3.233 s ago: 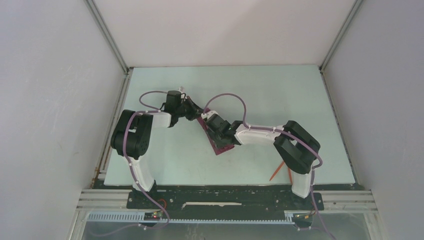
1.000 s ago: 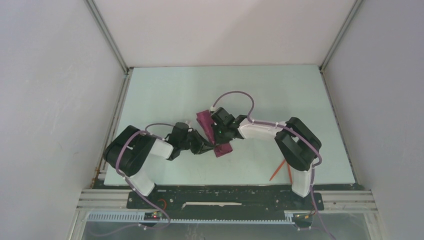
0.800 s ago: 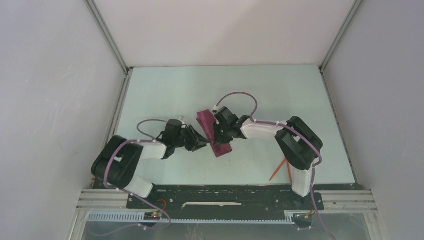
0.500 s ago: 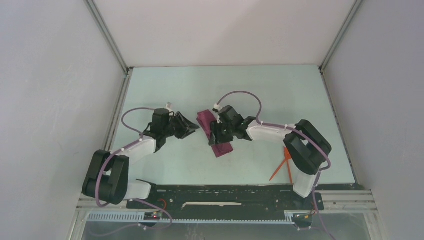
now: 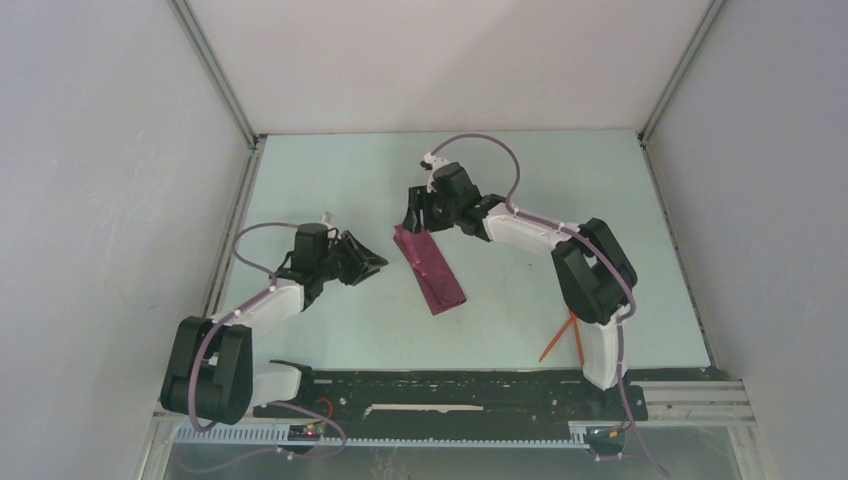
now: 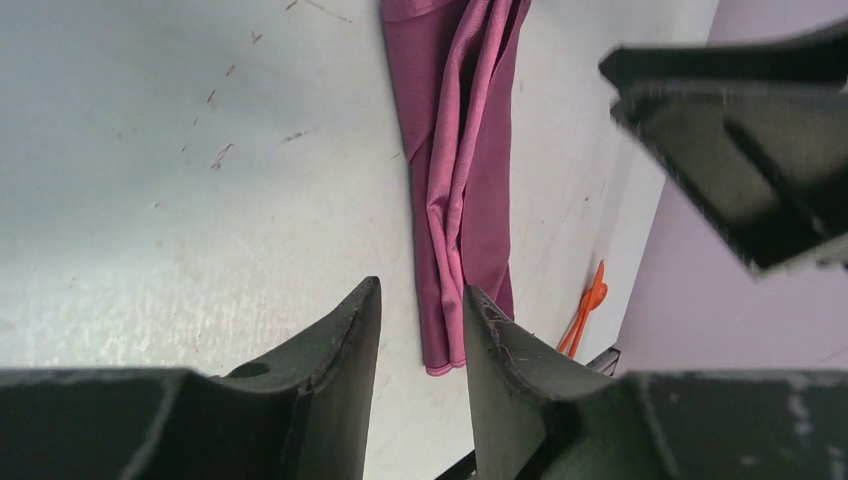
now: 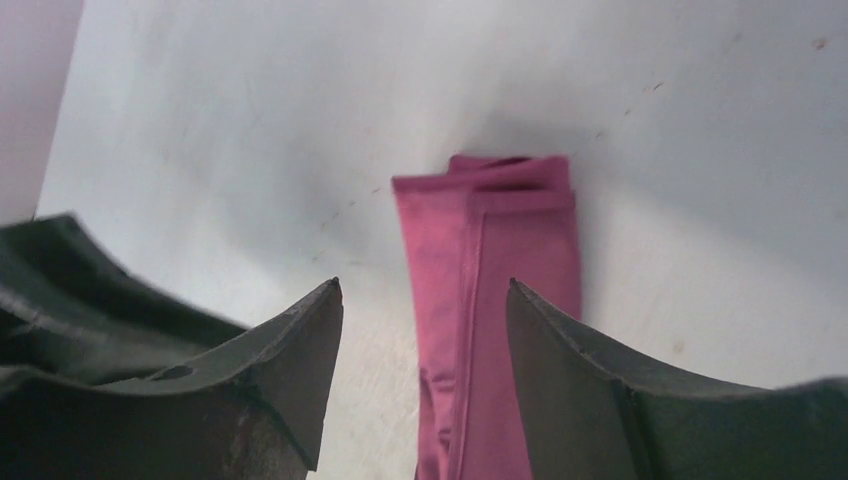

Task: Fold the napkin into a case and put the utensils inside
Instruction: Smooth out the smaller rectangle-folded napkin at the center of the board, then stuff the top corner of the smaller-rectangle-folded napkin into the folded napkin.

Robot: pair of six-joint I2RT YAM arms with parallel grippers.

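Now that the left gripper (image 5: 374, 265) and right gripper (image 5: 412, 222) have released, jaws apart, the case (image 5: 430, 270) looks finished mid-table. The utensils (image 5: 562, 338) come next.

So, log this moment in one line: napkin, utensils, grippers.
napkin: folded narrow, on table | utensils: loose, right of napkin | left gripper: open, empty | right gripper: open, empty, over napkin's far end
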